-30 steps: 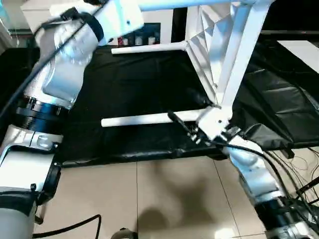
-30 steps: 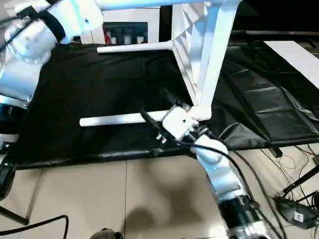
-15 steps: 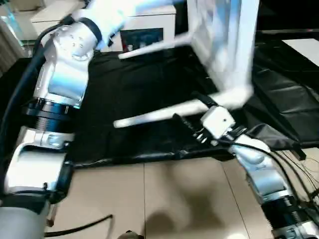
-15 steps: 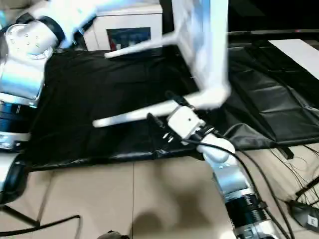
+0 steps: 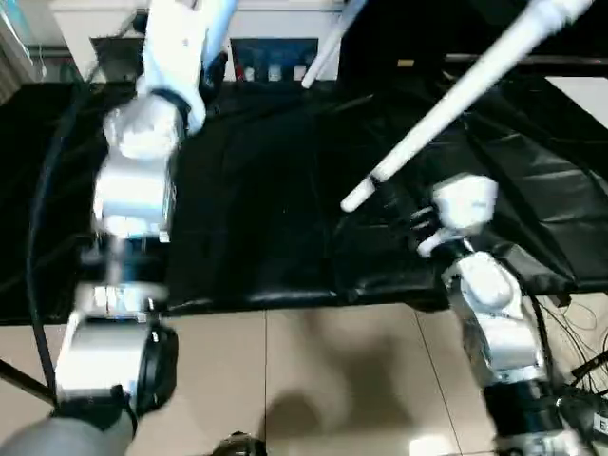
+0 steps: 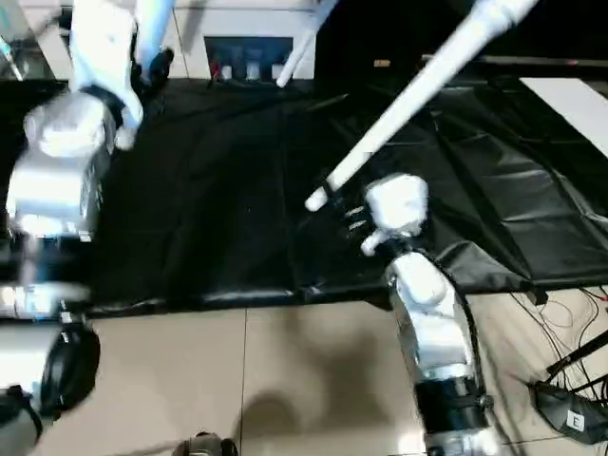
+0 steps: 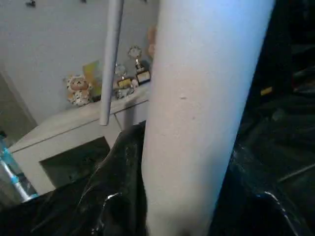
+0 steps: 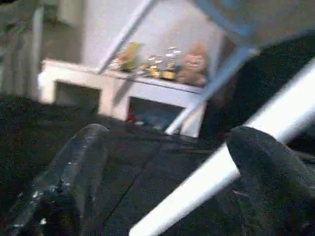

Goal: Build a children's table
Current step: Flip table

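Over the black sheet, a white leg slants toward one o'clock, its free end at nine o'clock of the right gripper, fingers spread, gripping nothing.

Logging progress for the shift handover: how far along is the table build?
Legs look fitted: one white leg slants down in the air, another behind it. In hand: the table is lifted above the black sheet, right end effector open beside the near leg. Left: setting it down on its legs.
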Robot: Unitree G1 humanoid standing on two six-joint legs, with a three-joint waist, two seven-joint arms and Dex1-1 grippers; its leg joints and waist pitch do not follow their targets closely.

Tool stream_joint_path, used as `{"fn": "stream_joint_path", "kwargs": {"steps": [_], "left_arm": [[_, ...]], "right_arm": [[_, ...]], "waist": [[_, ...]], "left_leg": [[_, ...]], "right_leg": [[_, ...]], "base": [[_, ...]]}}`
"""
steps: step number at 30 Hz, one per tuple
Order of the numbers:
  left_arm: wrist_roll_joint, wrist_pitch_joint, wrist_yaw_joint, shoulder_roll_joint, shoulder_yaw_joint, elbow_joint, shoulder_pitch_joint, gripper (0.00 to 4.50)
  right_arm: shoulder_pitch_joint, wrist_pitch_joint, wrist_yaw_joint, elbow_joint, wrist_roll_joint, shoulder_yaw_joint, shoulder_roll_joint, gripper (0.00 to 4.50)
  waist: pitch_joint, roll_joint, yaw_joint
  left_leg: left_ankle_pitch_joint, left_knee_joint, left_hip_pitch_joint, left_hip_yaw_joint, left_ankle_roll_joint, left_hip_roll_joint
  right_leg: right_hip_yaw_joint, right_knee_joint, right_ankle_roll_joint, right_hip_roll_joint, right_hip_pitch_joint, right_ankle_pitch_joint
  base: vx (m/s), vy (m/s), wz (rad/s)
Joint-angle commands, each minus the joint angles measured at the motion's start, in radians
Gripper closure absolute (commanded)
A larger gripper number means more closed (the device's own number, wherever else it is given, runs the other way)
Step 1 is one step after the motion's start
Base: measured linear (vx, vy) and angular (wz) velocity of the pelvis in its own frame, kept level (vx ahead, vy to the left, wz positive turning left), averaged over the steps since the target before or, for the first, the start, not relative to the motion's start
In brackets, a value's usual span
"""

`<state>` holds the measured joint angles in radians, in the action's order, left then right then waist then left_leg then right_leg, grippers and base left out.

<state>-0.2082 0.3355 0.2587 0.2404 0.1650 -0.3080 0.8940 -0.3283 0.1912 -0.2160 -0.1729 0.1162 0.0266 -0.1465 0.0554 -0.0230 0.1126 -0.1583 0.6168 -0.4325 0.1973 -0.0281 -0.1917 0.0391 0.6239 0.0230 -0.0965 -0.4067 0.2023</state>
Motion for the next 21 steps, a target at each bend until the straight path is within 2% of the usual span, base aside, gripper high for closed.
{"fn": "stream_joint_path", "kwargs": {"steps": [1, 4, 5, 6, 7, 8, 10, 11, 13, 14, 16, 17, 19, 20, 21], "left_arm": [[0.017, -0.006, -0.014, -0.002, -0.010, 0.022, -0.011, 2.71], [0.026, -0.017, -0.008, -0.002, -0.014, 0.038, -0.027, 2.79], [0.034, -0.023, 0.007, 0.001, -0.017, 0.057, -0.042, 2.82], [0.034, -0.023, 0.007, 0.001, -0.017, 0.057, -0.042, 2.83], [0.037, -0.024, 0.011, 0.001, -0.016, 0.063, -0.047, 2.83], [0.033, -0.028, 0.014, 0.006, -0.020, 0.069, -0.051, 2.84], [0.032, -0.034, 0.019, 0.010, -0.024, 0.078, -0.057, 2.86], [0.029, -0.035, 0.022, 0.014, -0.028, 0.084, -0.061, 2.86], [0.026, -0.039, 0.024, 0.019, -0.035, 0.092, -0.065, 2.87], [0.028, -0.038, 0.022, 0.027, -0.042, 0.101, -0.067, 2.88], [0.032, -0.034, 0.020, 0.031, -0.044, 0.103, -0.065, 2.88], [0.032, -0.034, 0.020, 0.031, -0.044, 0.103, -0.065, 2.88], [0.032, -0.034, 0.019, 0.035, -0.047, 0.103, -0.064, 2.89], [0.031, -0.031, 0.020, 0.039, -0.048, 0.106, -0.065, 2.89], [0.031, -0.031, 0.020, 0.039, -0.048, 0.106, -0.065, 2.89]], "right_arm": [[0.003, -0.037, 0.062, 0.001, 0.018, 0.051, 0.007, 0.11], [-0.008, -0.092, 0.105, -0.021, 0.017, 0.079, 0.020, 0.00], [-0.051, -0.127, 0.128, -0.084, 0.029, 0.106, 0.019, 0.00], [-0.051, -0.127, 0.128, -0.084, 0.029, 0.106, 0.019, 0.00], [-0.073, -0.136, 0.138, -0.114, 0.030, 0.116, 0.015, 0.00], [-0.110, -0.138, 0.131, -0.162, 0.049, 0.127, 0.012, 0.00], [-0.169, -0.138, 0.121, -0.243, 0.068, 0.137, 0.003, 0.00], [-0.223, -0.132, 0.097, -0.321, 0.084, 0.142, -0.005, 0.00], [-0.276, -0.130, 0.075, -0.395, 0.091, 0.140, -0.015, 0.00], [-0.373, -0.135, 0.063, -0.531, 0.065, 0.134, -0.033, 0.00], [-0.452, -0.128, 0.069, -0.637, 0.039, 0.136, -0.045, 0.00], [-0.452, -0.128, 0.069, -0.637, 0.039, 0.136, -0.045, 0.00], [-0.539, -0.138, 0.041, -0.754, 0.045, 0.154, -0.052, 0.00], [-0.575, -0.134, 0.036, -0.800, 0.040, 0.157, -0.057, 0.00], [-0.575, -0.134, 0.036, -0.800, 0.040, 0.157, -0.057, 0.00]], "waist": [[-0.083, 0.010, -0.005], [-0.078, 0.008, -0.008], [-0.078, 0.007, -0.010], [-0.078, 0.007, -0.010], [-0.076, 0.009, -0.016], [-0.075, 0.008, -0.017], [-0.078, 0.008, -0.022], [-0.079, 0.007, -0.024], [-0.078, 0.008, -0.027], [-0.082, 0.009, -0.030], [-0.085, 0.011, -0.026], [-0.086, 0.011, -0.023], [-0.091, 0.010, -0.022], [-0.093, 0.017, -0.021], [-0.093, 0.016, -0.020]], "left_leg": [[-0.120, -0.073, 0.045, -0.018, 0.077, -0.029], [-0.179, -0.080, 0.048, -0.020, 0.043, -0.030], [-0.218, -0.083, 0.053, -0.021, 0.015, -0.031], [-0.218, -0.083, 0.053, -0.021, 0.015, -0.031], [-0.231, -0.087, 0.049, -0.022, 0.001, -0.030], [-0.251, -0.085, 0.053, -0.019, -0.013, -0.029], [-0.263, -0.087, 0.051, -0.023, -0.017, -0.028], [-0.259, -0.084, 0.052, -0.021, -0.020, -0.028], [-0.241, -0.083, 0.050, -0.020, -0.018, -0.028], [-0.198, -0.078, 0.044, -0.020, -0.011, -0.025], [-0.143, -0.069, 0.044, -0.014, 0.009, -0.025], [-0.103, -0.066, 0.040, -0.013, 0.027, -0.023], [-0.075, -0.061, 0.039, -0.013, 0.048, -0.022], [-0.051, -0.058, 0.038, -0.012, 0.062, -0.023], [-0.038, -0.056, 0.036, -0.012, 0.070, -0.022]], "right_leg": [[-0.021, -0.055, -0.217, -0.033, 0.034, -0.018], [-0.022, -0.064, -0.195, -0.033, 0.031, 0.070], [-0.023, -0.066, -0.182, -0.033, 0.028, 0.109], [-0.023, -0.066, -0.182, -0.033, 0.028, 0.109], [-0.022, -0.067, -0.178, -0.032, 0.030, 0.119], [-0.024, -0.070, -0.168, -0.032, 0.023, 0.126], [-0.022, -0.067, -0.169, -0.036, 0.028, 0.133], [-0.022, -0.068, -0.167, -0.035, 0.027, 0.128], [-0.022, -0.067, -0.172, -0.035, 0.027, 0.106], [-0.019, -0.057, -0.189, -0.034, 0.033, 0.056], [-0.020, -0.050, -0.217, -0.035, 0.034, -0.010], [-0.020, -0.045, -0.225, -0.034, 0.037, -0.052], [-0.017, -0.038, -0.246, -0.033, 0.040, -0.095], [-0.017, -0.035, -0.255, -0.033, 0.040, -0.125], [-0.017, -0.031, -0.261, -0.032, 0.041, -0.138]], "base": [[0.000, 0.000, 0.00], [0.000, 0.000, 0.00], [0.000, 0.000, 0.00], [0.000, 0.000, 0.00], [0.000, 0.000, 0.00], [0.000, 0.000, 0.00], [0.000, 0.000, 0.00], [0.000, 0.000, 0.00], [0.000, 0.000, 0.00], [0.000, 0.000, 0.00], [0.000, 0.000, 0.00], [0.000, 0.000, 0.00], [0.000, 0.000, 0.00], [0.000, 0.000, 0.00], [0.000, 0.000, 0.00]]}}
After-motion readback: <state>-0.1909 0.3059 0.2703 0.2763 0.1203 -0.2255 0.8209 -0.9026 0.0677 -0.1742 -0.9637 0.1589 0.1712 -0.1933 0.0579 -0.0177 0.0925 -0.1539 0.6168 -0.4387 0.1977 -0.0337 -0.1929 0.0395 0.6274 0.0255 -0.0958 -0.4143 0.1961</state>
